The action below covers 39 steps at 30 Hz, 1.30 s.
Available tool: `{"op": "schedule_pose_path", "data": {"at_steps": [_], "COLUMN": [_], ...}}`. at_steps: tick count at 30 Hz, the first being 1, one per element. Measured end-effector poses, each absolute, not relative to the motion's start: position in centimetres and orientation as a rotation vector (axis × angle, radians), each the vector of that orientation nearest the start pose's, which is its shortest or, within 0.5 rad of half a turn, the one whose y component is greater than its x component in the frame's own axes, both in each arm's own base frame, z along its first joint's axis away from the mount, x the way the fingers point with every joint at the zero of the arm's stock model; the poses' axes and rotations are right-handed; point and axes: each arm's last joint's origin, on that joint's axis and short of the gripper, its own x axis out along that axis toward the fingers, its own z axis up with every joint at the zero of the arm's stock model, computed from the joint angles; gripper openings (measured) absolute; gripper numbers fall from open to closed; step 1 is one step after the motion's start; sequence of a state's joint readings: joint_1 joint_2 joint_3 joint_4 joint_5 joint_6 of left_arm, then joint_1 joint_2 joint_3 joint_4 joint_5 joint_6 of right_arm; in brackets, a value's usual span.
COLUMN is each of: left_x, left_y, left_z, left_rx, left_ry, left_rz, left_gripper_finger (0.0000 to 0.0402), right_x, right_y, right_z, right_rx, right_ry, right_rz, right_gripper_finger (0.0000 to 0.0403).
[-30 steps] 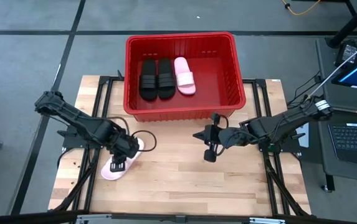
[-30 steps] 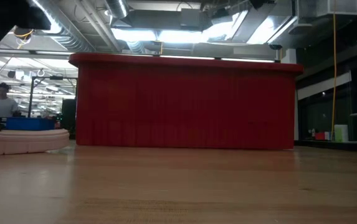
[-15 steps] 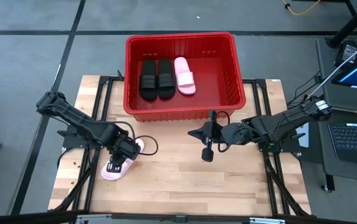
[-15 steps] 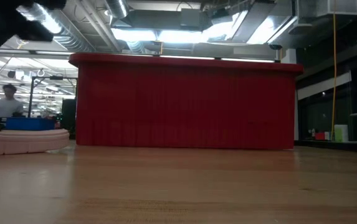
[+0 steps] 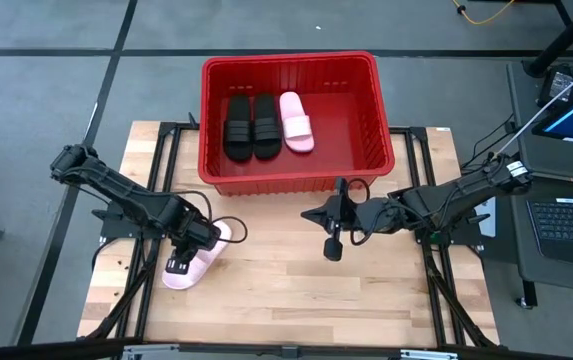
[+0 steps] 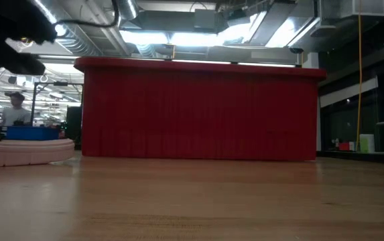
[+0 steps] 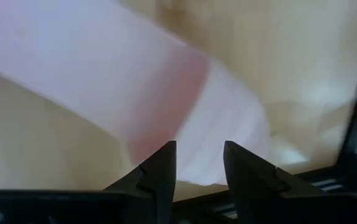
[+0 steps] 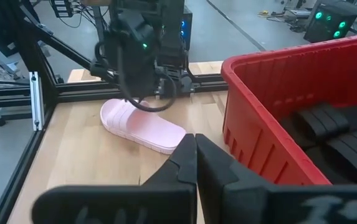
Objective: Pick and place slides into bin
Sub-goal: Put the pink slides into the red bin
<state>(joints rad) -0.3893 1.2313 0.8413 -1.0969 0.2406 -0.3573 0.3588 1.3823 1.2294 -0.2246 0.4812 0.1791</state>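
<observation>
One pale pink slide (image 5: 184, 277) lies flat on its sole on the wooden table at the left; the low view shows it too (image 6: 17, 151). My left gripper (image 5: 179, 266) hangs open just above it, pointing steeply down, with the slide (image 7: 103, 74) below the fingertips (image 7: 200, 163). The red bin (image 5: 286, 62) stands at the far middle and holds two black slides (image 5: 251, 127) and a pink slide (image 5: 296, 122) side by side. My right gripper (image 5: 331, 247) hovers shut over the middle of the table, in front of the bin.
Black frame rails (image 5: 436, 280) run along the table's left and right sides. Bare wood lies between the arms and toward the near edge. A laptop (image 5: 571, 225) sits off the table at the right. A person (image 6: 16, 110) shows far behind.
My left gripper has come down toward the pink slide on the table, shifting a little toward the near edge and rolling its wrist; its fingers stay open. The slide has not moved.
</observation>
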Motion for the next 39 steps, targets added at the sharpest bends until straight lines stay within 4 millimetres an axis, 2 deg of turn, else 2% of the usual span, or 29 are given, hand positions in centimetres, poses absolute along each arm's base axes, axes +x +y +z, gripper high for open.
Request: {"op": "schedule_pose_path", "data": {"at_steps": [7, 17, 22, 28, 34, 36, 39], "left_x": [17.1, 17.1, 16.9, 16.4, 16.7, 16.6, 16.4], "left_y": [-6.8, -6.3, -6.0, -6.1, -6.4, -6.4, -6.3], "left_z": [20.8, 19.2, 18.6, 17.8, 17.3, 17.0, 16.5], "left_rx": [-0.135, -0.25, -0.262, -0.342, -0.378, -0.36, -0.35], "left_ry": [1.584, 1.581, 1.599, 1.621, 1.565, 1.55, 1.556], "left_rz": [-0.238, -0.353, -0.34, -0.419, -0.506, -0.527, -0.541], "left_gripper_finger": [0.0127, 0.0127, 0.0127, 0.0127, 0.0126, 0.0116, 0.0077], "right_x": [29.4, 29.5, 29.6, 29.6, 29.7, 29.8, 29.9], "right_y": [9.6, 9.6, 9.6, 9.7, 9.7, 9.7, 9.8], "right_z": [35.2, 35.4, 35.5, 35.7, 35.6, 35.6, 35.5], "right_rx": [0.032, 0.044, 0.049, 0.056, 0.06, 0.06, 0.062], "right_ry": [0.313, 0.29, 0.278, 0.266, 0.258, 0.258, 0.255], "right_rz": [-0.15, -0.148, -0.147, -0.146, -0.146, -0.146, -0.146], "right_gripper_finger": [0.0003, 0.0003, 0.0003, 0.0003, 0.0003, 0.0003, 0.0003]}}
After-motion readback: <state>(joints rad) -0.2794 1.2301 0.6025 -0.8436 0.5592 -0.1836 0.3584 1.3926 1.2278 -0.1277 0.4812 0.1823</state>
